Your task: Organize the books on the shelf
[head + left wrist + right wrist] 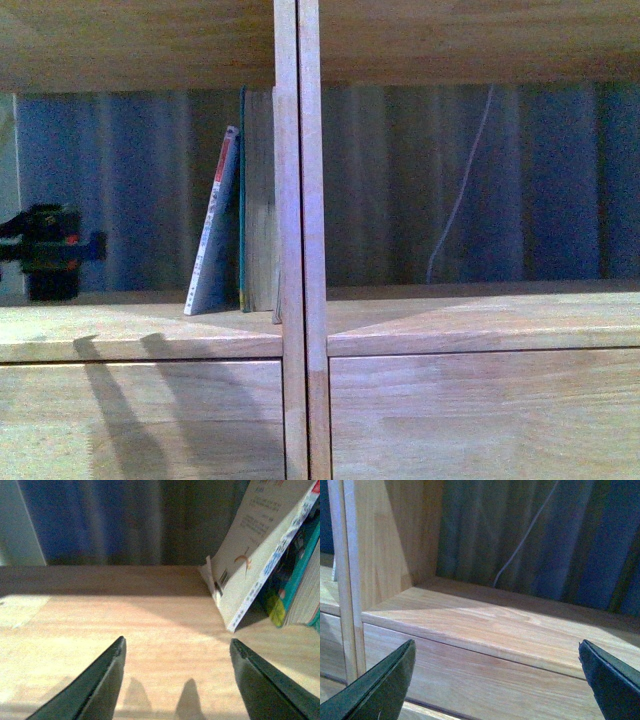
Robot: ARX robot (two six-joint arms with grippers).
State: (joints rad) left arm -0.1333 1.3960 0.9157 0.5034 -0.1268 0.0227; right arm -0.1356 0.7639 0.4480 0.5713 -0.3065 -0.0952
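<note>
In the front view, the thin softcover (214,228) with a white spine and red top leans right against the taller teal book (242,200). The teal book stands upright by the double centre divider (300,240) in the left cubby of the light-wood shelf (140,330). In the left wrist view, my left gripper (177,641) is open and empty over the cubby floor. The leaning softcover (250,555) and the teal book (300,580) lie ahead of it to one side. My right gripper (497,643) is open and empty in front of the right cubby's board (485,620).
A thin white cable (460,190) hangs before the dark curtain behind the right cubby, and shows in the right wrist view (520,545). Plain drawer fronts (480,420) run below the board. My black left gripper is at the far left. Finger shadows (110,400) fall on the left drawer.
</note>
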